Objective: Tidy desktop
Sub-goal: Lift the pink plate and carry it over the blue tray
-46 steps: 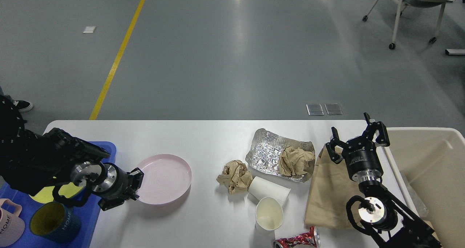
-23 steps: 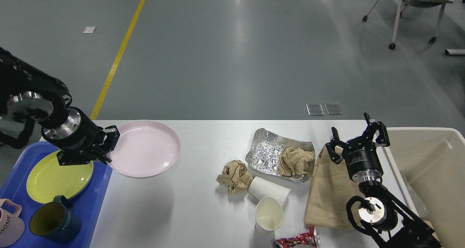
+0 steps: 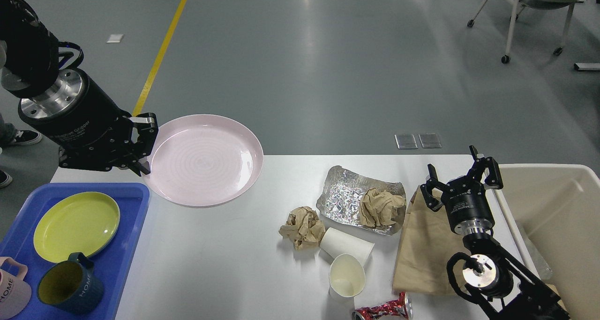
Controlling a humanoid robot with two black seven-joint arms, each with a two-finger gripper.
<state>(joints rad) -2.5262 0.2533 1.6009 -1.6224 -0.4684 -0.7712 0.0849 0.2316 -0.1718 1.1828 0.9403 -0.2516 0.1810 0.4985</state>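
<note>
Since the earlier frames left end effector [image 3: 143, 146] has lifted the pink plate [image 3: 206, 160] off the table [image 3: 225, 264] and carried it up and back-left; right arm unchanged. Plate now held in the air over the table's far-left corner, roughly level, fingers clamped on its left rim, likely an edge pinch because a flat plate gives no other hold. Blue tray [image 3: 133, 235] sits at front left on the table with a yellow plate [image 3: 75, 224], a dark mug [image 3: 70, 289] and a pink mug [image 3: 11, 294] part cut off by the frame, so dishes seem to be sorted there and the pink plate probably goes on or beside the yellow one. Right end effector [image 3: 461, 177] hovers with fingers spread apart, holding nothing, above the brown paper bag [image 3: 422, 249], close to the cream bin [image 3: 562, 217] at right, likely waiting to take rubbish. Rubbish left mid-table: foil sheet [image 3: 342, 196] with a paper wad [image 3: 382, 207] on it, another paper wad [image 3: 302, 226], two paper cups [image 3: 347, 249], one tipped and one upright, a red crushed can [image 3: 382, 308] at the front edge. Tidying looks well short of done.
</note>
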